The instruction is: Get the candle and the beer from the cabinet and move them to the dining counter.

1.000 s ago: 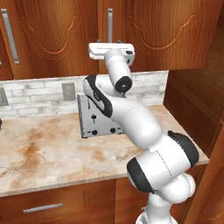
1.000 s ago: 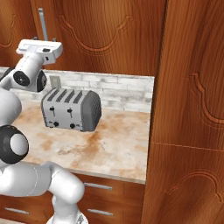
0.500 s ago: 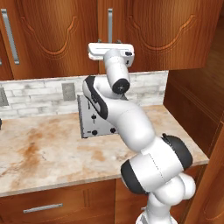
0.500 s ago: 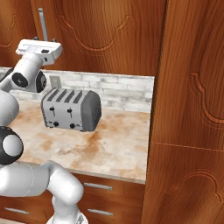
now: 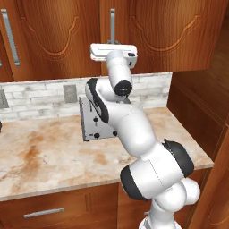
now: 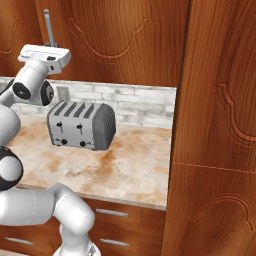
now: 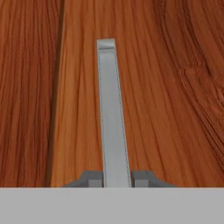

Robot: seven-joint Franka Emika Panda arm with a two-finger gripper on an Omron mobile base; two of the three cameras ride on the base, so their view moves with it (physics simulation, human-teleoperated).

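Cabinet (image 5: 58, 36) doors closed, hand (image 7: 117, 178) clamped on silver handle (image 7: 112, 113)

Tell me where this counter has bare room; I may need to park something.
The beige marble counter is bare from the grey four-slot toaster across to the tall wooden side panel, and along its front edge. It is crowded by the toaster, where the white arm reaches up.

Readable text: none is showing — no words or numbers
Labels, brands: none is appearing
Signs: none is standing on any surface
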